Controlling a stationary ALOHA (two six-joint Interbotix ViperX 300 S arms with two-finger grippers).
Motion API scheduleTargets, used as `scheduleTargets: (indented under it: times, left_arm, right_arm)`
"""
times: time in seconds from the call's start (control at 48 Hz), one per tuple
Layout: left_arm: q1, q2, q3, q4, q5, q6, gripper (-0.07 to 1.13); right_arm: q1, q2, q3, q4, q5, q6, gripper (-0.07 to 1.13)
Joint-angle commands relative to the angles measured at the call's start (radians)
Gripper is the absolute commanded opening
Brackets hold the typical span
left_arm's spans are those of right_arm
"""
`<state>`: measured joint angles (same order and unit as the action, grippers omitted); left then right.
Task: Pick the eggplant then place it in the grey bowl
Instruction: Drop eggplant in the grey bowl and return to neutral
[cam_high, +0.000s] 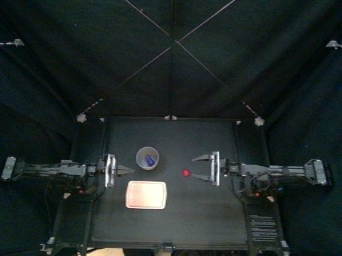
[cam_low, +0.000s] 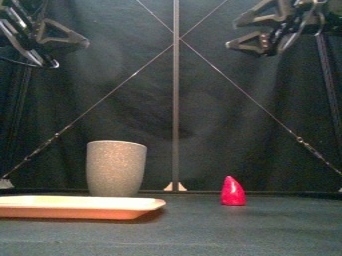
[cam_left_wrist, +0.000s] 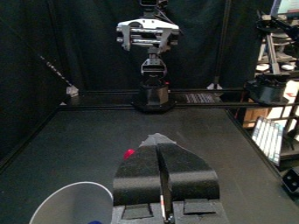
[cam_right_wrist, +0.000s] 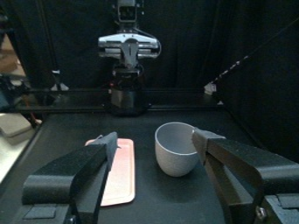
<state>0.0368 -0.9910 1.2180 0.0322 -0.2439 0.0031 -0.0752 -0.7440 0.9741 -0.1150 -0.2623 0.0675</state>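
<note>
While the left gripper (cam_left_wrist: 160, 144) sits pinched together and the right gripper (cam_high: 201, 170) gapes, the red eggplant toy (cam_low: 233, 191), clear of the table (cam_high: 201, 215) edges, looks light, stiff, slick; grip its broad base.

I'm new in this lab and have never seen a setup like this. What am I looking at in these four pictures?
It is a robot with two black arms at a small black table, each arm ending in a two-jawed gripper. One picture looks down from high above. One looks level across the table from its front edge. The other two come from cameras on the arms' wrists, so each shows its own jaws at the bottom. On the table are a tall grey speckled cup, a flat pink tray and a small red toy. The left gripper has its jaws shut on nothing. The right gripper is open and faces the cup. Both hang above the table, and nothing is held.
</note>
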Motion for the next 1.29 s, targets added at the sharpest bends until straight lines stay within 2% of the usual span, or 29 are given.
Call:
scheduleTargets:
  times: [0.021,0.188,0.396,0.688,1.292]
  left_arm:
    - [0.003,0.003,-0.012,0.002,-0.005,0.002,-0.04]
    - [0.003,0.003,-0.011,0.002,-0.005,0.002,-0.04]
    - [0.002,0.003,-0.009,0.002,-0.005,0.002,-0.04]
    - [0.003,0.003,-0.009,0.002,-0.005,0.002,-0.04]
    - [0.002,0.002,-0.008,0.002,-0.005,0.002,-0.04]
  right_arm:
    - [0.023,-0.123,0.06,0.02,-0.009,-0.002,1.0]
    - [0.038,-0.272,0.158,0.046,-0.003,-0.002,1.0]
    - [0.044,-0.353,0.204,0.048,0.028,0.0,1.0]
    - [0.038,-0.365,0.195,0.048,0.086,-0.002,1.0]
    - [0.035,-0.365,0.215,0.048,0.089,-0.002,1.0]
